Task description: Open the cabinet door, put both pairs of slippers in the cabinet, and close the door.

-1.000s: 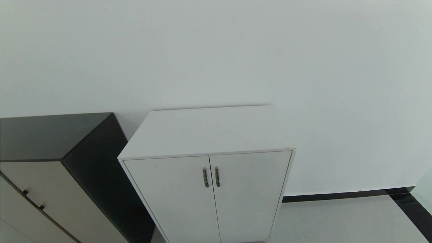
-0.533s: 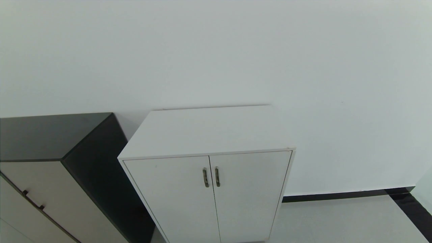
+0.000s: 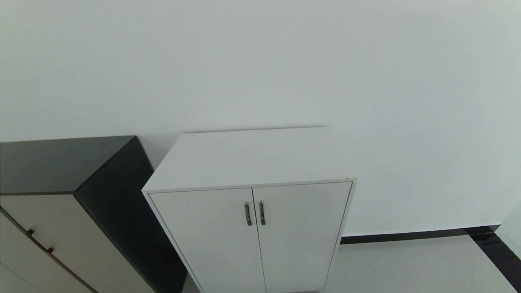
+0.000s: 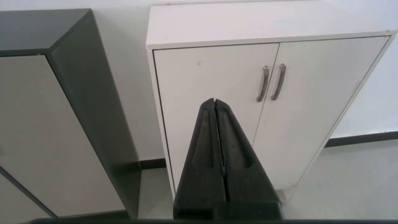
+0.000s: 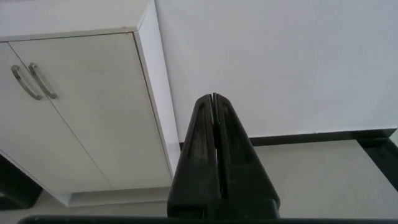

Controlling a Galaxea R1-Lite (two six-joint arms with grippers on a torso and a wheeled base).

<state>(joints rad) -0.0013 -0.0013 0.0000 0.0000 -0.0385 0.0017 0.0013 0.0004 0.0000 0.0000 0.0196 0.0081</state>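
Note:
A white cabinet [image 3: 252,162] stands against the wall, both doors shut, with two metal handles [image 3: 254,213] side by side at the middle seam. The left wrist view shows the cabinet [image 4: 261,37] straight ahead, handles [image 4: 272,83] up and to one side of my left gripper [image 4: 214,102], which is shut with nothing in it and held off from the left door. My right gripper [image 5: 213,98] is shut and empty too, out past the cabinet's right side [image 5: 152,93], in front of the bare wall.
A dark-topped cabinet [image 3: 61,162] with pale doors stands close on the left of the white one. A black skirting strip [image 3: 407,235] runs along the wall's foot. Open grey floor [image 3: 407,268] lies to the right.

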